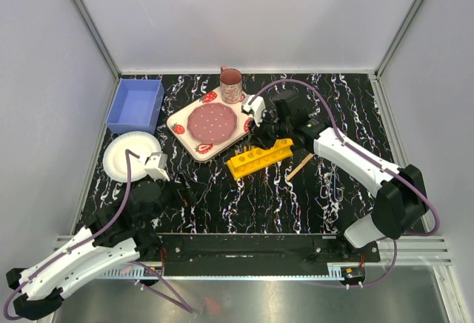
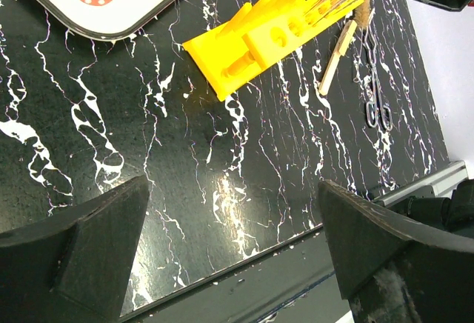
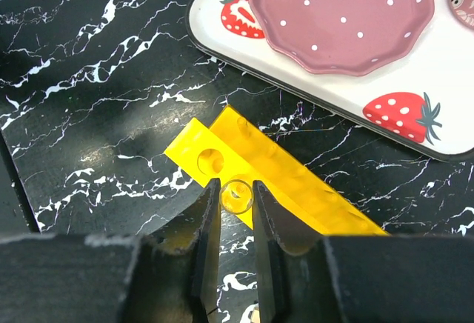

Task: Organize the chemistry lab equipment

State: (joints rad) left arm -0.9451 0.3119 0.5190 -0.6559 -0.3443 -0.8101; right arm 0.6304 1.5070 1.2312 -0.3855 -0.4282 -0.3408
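A yellow test-tube rack (image 1: 261,157) (image 2: 259,41) (image 3: 296,190) lies on the black marbled table. My right gripper (image 1: 264,135) (image 3: 237,190) hangs by the back of its middle, shut on a thin clear tube (image 3: 238,197) seen end-on above the second hole. Clear tubes (image 2: 329,3) glint at the rack's far end in the left wrist view. To the right of the rack lie a wooden-handled brush (image 1: 300,166) (image 2: 338,52) and slim dark metal tools (image 1: 337,186) (image 2: 378,104). Near the table's front left, my left gripper (image 1: 184,190) (image 2: 233,190) stands wide open and holds nothing.
A strawberry-patterned plate (image 1: 194,144) (image 3: 400,112) sits just behind the rack, with a pink mug (image 1: 230,84) at its far corner. A blue bin (image 1: 135,106) and a white paper plate (image 1: 131,154) stand at the left. The table's front edge (image 2: 244,260) runs under the left gripper.
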